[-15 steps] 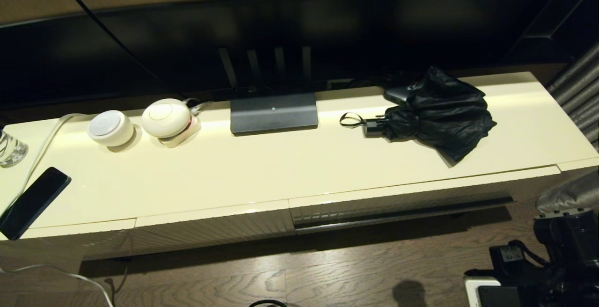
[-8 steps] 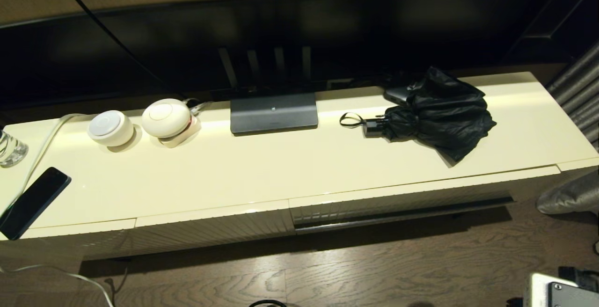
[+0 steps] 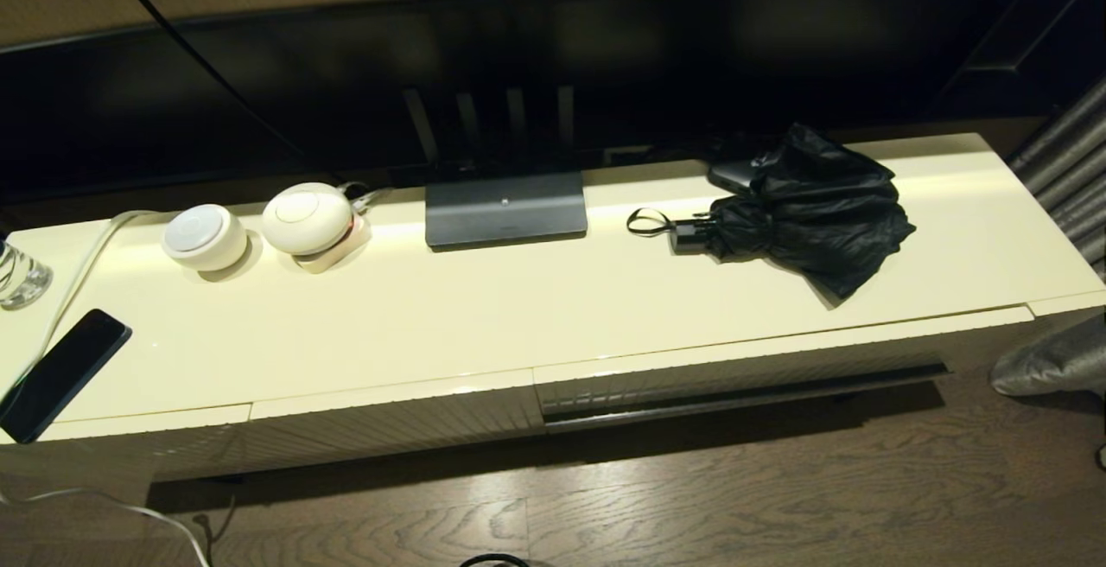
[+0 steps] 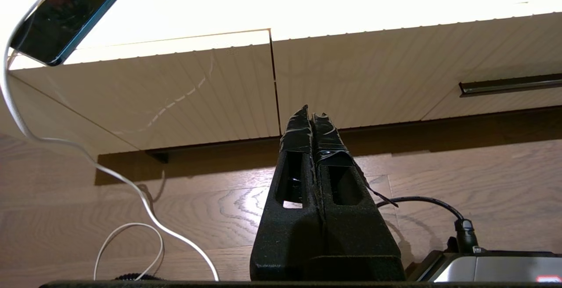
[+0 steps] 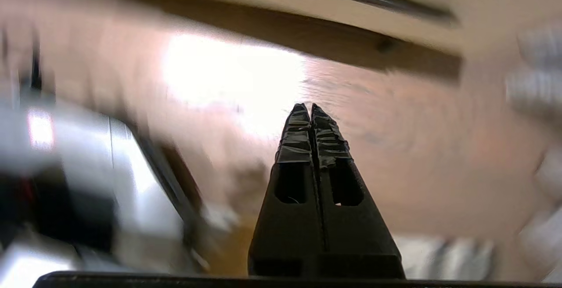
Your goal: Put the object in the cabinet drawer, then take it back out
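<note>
Umbrella (image 3: pixel 804 204) lies on the cabinet top, well apart from the closed, empty right end effector (image 5: pixel 311 109).

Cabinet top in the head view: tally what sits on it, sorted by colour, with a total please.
Black or dark: 4, the folding umbrella, small box behind it, router, phone
White: 2, round devices
Clear: 1, glass at the left edge
Total: 7

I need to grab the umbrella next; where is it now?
In the head view, the umbrella lies on the cabinet top toward the robot's right, right of the dark router, its handle pointing left.
</note>
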